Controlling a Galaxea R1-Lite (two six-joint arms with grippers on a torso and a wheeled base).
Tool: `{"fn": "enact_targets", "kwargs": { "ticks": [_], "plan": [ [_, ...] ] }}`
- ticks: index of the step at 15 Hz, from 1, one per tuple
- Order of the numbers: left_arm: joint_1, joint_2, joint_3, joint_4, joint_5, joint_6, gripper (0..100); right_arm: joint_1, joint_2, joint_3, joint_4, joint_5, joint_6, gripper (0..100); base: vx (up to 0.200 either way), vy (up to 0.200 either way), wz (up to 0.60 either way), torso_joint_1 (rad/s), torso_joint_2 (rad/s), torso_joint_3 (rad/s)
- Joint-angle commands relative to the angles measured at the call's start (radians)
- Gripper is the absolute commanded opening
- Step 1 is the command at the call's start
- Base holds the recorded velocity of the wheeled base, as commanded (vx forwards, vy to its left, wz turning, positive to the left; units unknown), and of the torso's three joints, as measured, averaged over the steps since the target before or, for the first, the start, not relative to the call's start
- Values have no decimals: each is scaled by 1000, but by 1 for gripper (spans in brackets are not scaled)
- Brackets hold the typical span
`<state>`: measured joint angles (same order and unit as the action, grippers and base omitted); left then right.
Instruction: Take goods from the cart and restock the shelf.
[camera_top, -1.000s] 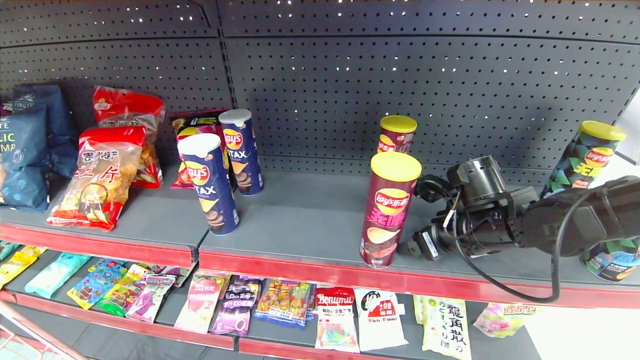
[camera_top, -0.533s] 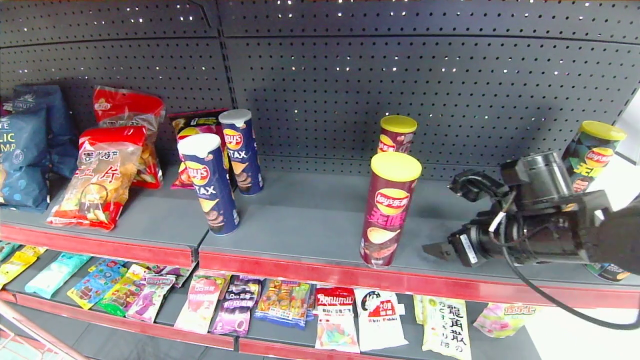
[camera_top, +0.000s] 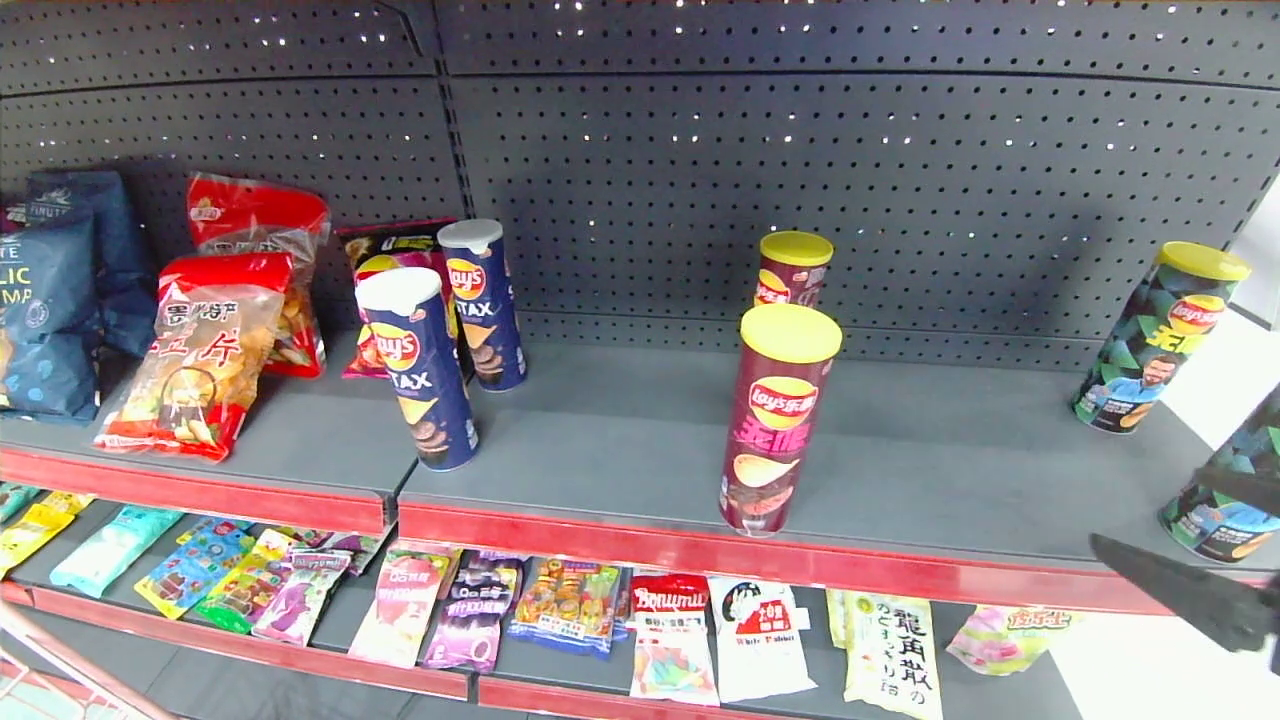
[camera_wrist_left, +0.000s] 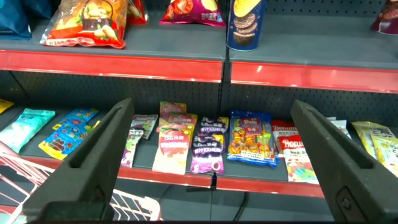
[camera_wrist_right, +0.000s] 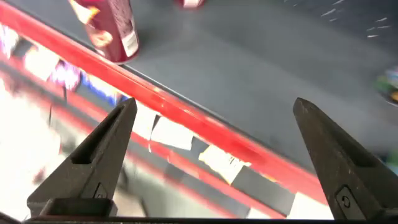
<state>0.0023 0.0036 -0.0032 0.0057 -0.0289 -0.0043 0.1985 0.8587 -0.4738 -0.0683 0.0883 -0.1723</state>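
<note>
A maroon chip can with a yellow lid (camera_top: 780, 420) stands upright near the front of the grey shelf (camera_top: 620, 440), with a second one (camera_top: 793, 268) behind it. My right gripper (camera_top: 1145, 506) is at the head view's lower right, in front of the shelf's red lip, open and empty. From the right wrist, the gripper (camera_wrist_right: 214, 102) spans the red lip (camera_wrist_right: 186, 112), and the maroon can (camera_wrist_right: 115, 28) stands well off to one side. My left gripper (camera_wrist_left: 211, 104) is open and empty, low in front of the shelving and facing the candy packets (camera_wrist_left: 205, 140) on the lower shelf.
Two blue cans (camera_top: 420, 365) and snack bags (camera_top: 200, 350) fill the shelf's left half. Two green cans (camera_top: 1160, 335) stand at the far right. Bare shelf lies between the maroon and green cans. The cart's pink rail (camera_top: 60, 665) shows at bottom left.
My right arm has drawn back to the right and up, away from the front maroon can and off the shelf. The can stays standing where it was.
</note>
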Motion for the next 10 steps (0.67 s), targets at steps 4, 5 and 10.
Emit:
{"fn": "enact_targets", "kwargs": {
  "ticks": [4, 5, 10],
  "plan": [
    [-1, -1, 0, 0, 0, -2, 100, -137, -779, 351, 82, -42, 86, 100, 0, 0, 0, 0, 0, 0],
    [1, -1, 0, 0, 0, 0, 100, -143, -776, 382, 50, -48, 83, 100, 0, 0, 0, 0, 0, 0],
    [1, -1, 0, 0, 0, 0, 100, -149, -777, 466, 21, -10, 122, 100, 0, 0, 0, 0, 0, 0]
  ]
}}
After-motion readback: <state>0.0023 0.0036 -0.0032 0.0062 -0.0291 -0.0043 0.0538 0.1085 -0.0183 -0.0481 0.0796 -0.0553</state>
